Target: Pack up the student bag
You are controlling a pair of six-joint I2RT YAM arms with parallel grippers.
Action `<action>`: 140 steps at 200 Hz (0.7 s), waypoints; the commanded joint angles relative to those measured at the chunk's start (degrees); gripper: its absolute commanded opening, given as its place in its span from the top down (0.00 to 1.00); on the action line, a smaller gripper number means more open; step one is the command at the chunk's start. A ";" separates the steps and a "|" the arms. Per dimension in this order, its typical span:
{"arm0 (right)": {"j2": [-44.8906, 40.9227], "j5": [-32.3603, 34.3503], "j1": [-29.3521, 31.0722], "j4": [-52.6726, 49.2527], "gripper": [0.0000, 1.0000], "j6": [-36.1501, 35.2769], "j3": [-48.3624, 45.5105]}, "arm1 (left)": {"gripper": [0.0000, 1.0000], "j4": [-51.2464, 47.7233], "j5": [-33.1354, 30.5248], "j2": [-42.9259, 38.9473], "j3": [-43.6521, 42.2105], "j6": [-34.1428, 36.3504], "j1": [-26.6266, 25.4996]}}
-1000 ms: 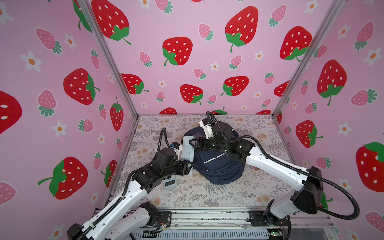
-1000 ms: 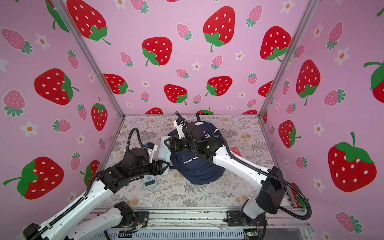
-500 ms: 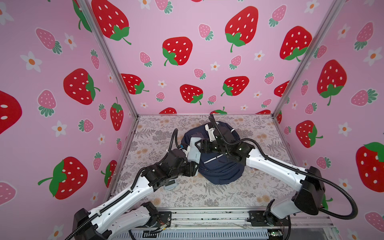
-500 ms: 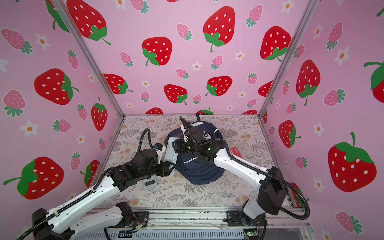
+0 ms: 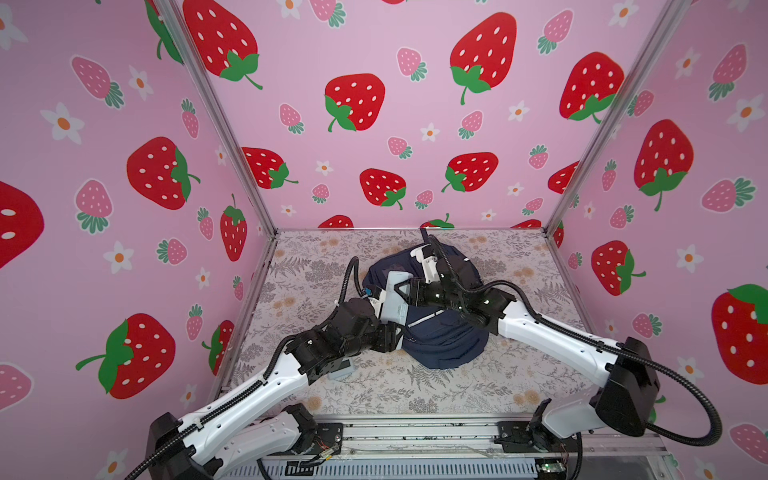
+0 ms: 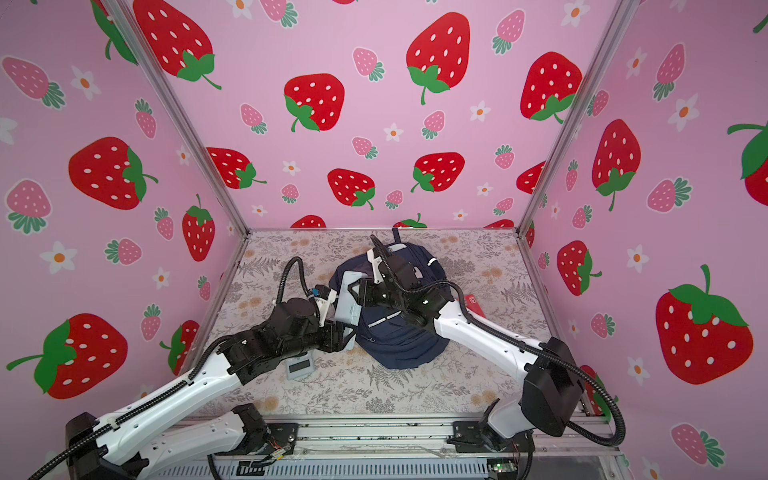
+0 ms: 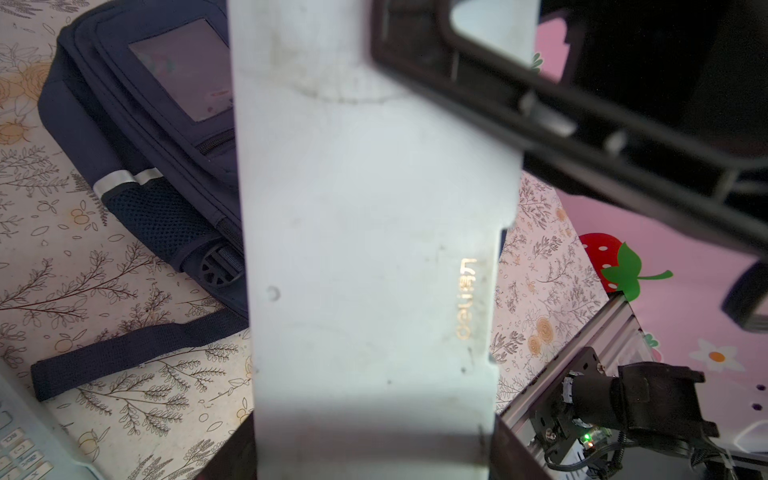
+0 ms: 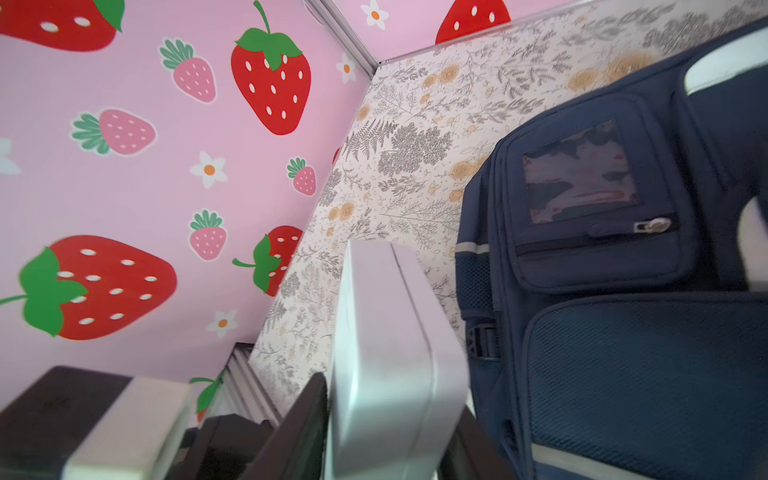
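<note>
Bag [image 5: 440,347] lies lengthwise under the grippers, loop [image 5: 423,236] toward back wall [image 5: 415,124]; left gripper [image 5: 392,326] pinches box, right gripper [image 5: 406,287] is closing on it.

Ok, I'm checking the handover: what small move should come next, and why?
Probably the right gripper should close firmly on the pencil case. The case stands between its jaws near the student bag, while the left gripper holds its other end. Whether the right grip is firm cannot be told, so the left should not let go yet.
</note>
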 commanded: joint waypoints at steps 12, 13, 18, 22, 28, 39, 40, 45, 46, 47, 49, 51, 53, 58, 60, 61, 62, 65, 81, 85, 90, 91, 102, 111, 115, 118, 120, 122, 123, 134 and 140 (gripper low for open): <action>-1.45 -1.39 -0.40 1.80 0.67 1.45 -0.78 | 0.67 3.57 0.48 0.44 -0.46 -0.56 -0.30; -1.45 -1.38 -0.45 1.79 0.67 1.45 -0.76 | 0.66 3.60 0.48 0.44 -0.53 -0.56 -0.30; -1.48 -1.25 -0.47 1.74 0.68 1.40 -0.81 | 0.63 3.92 0.42 0.47 -0.82 -0.50 -0.35; -1.54 -1.20 -0.55 1.66 0.68 1.42 -0.76 | 0.60 4.05 0.33 0.57 -0.99 -0.54 -0.31; -1.55 -1.06 -0.54 1.49 0.69 1.51 -0.81 | 0.56 4.16 0.31 0.66 -0.98 -0.47 -0.37; -1.83 -0.94 -0.86 1.10 0.70 1.64 -0.70 | 0.45 4.16 0.27 0.99 -0.80 -0.28 -0.47; -1.82 -0.94 -0.90 1.05 0.70 1.67 -0.72 | 0.44 4.16 0.24 1.02 -0.75 -0.28 -0.47; -2.06 -0.91 -0.98 0.81 0.70 1.69 -0.67 | 0.40 4.12 0.22 1.19 -0.62 -0.25 -0.54; -2.06 -0.92 -0.96 0.73 0.70 1.70 -0.71 | 0.39 4.14 0.18 1.21 -0.57 -0.22 -0.59; -2.07 -0.93 -0.99 0.73 0.70 1.66 -0.68 | 0.38 4.15 0.20 1.27 -0.54 -0.21 -0.57; -2.14 -0.89 -1.08 0.62 0.70 1.61 -0.73 | 0.37 4.16 0.15 1.35 -0.50 -0.16 -0.61; -2.20 -0.86 -1.11 0.57 0.70 1.61 -0.70 | 0.35 4.22 0.14 1.37 -0.44 -0.15 -0.57; -2.26 -0.81 -1.18 0.49 0.70 1.55 -0.73 | 0.34 4.24 0.13 1.44 -0.36 -0.06 -0.56; -2.47 -0.51 -1.36 0.25 0.71 1.41 -0.68 | 0.31 4.24 0.14 1.56 -0.22 0.12 -0.56; -2.56 -0.46 -1.44 0.15 0.71 1.37 -0.73 | 0.29 4.24 0.13 1.62 -0.15 0.30 -0.54; -2.58 -0.34 -1.50 0.09 0.71 1.36 -0.74 | 0.29 4.24 0.18 1.65 -0.16 0.35 -0.55; -2.59 -0.33 -1.53 0.10 0.71 1.31 -0.74 | 0.28 4.25 0.16 1.70 -0.11 0.43 -0.55; -2.75 -0.19 -1.63 -0.15 0.71 1.23 -0.81 | 0.26 4.25 0.21 1.80 0.03 0.60 -0.56; -3.72 1.35 -2.71 -1.33 0.73 1.09 -1.03 | 0.15 3.04 0.55 2.61 1.26 2.15 -0.57; -3.96 1.60 -3.05 -1.63 0.74 1.05 -1.19 | 0.13 2.37 0.64 2.83 1.87 2.60 -0.56; -4.43 1.78 -3.66 -2.04 0.74 1.09 -1.37 | 0.11 1.48 0.66 3.17 2.53 3.12 -0.56; -4.48 1.78 -3.75 -2.06 0.74 1.09 -1.37 | 0.11 1.23 0.66 3.21 2.64 3.22 -0.56; -5.46 2.09 -5.13 -3.03 0.75 0.77 -1.93 | 0.04 -0.28 0.79 3.57 3.86 4.36 -0.61; -6.52 2.60 -6.44 -3.92 0.76 0.27 -2.39 | 0.01 -0.88 1.09 3.66 4.20 5.23 -0.60; -6.92 2.93 -7.05 -4.34 0.76 0.07 -2.68 | 0.01 -1.18 1.18 3.62 4.38 5.60 -0.62; -7.39 3.12 -7.47 -4.59 0.76 -0.03 -2.94 | 0.01 -1.39 1.19 3.68 4.45 5.86 -0.63; -7.66 3.22 -7.78 -4.80 0.76 -0.13 -3.12 | 0.01 -1.56 1.19 3.65 4.53 6.02 -0.66; -7.99 3.38 -8.12 -4.98 0.76 -0.18 -3.34 | 0.01 -1.73 1.19 3.64 4.60 6.21 -0.63; -8.11 3.46 -8.31 -5.07 0.76 -0.21 -3.41 | 0.01 -1.82 1.19 3.67 4.59 6.30 -0.64; -10.06 4.13 -10.38 -6.48 0.77 -0.43 -4.56 | 0.01 -2.97 1.06 3.86 5.14 7.35 -0.59; -11.21 4.51 -11.56 -7.42 0.77 -0.62 -5.22 | 0.01 -3.56 0.93 4.11 5.55 8.22 -0.65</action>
